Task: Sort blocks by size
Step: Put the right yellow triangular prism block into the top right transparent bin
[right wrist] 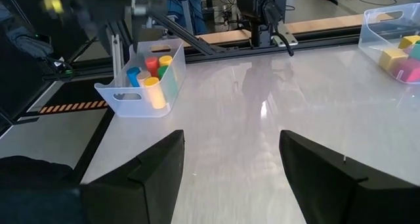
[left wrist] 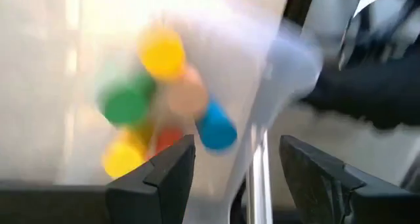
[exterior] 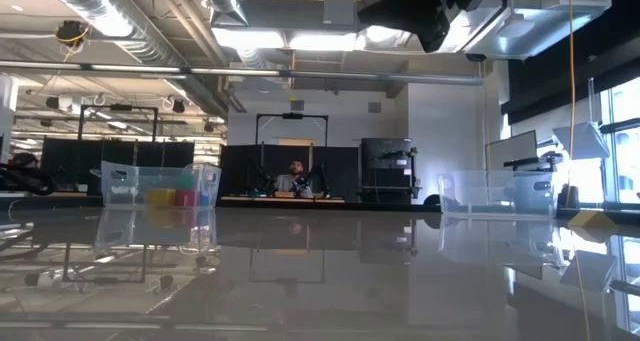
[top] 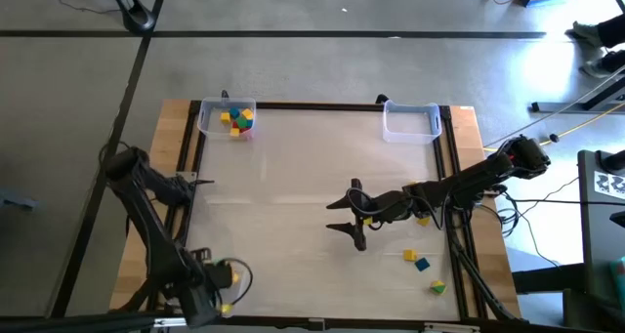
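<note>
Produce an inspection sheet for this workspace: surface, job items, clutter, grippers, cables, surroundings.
Surface: white table, bare in the middle.
Job's things: several blocks in the left corner tray; loose blocks near the right arm's side; right corner tray looks empty.
Clutter: coloured cylinders in a small tray by the left arm.
Grippers: left gripper open, facing the cylinders; right gripper open, over mid-table.
Cables: yellow cable beyond the table's right side.
Surroundings: seated person in the room behind.
</note>
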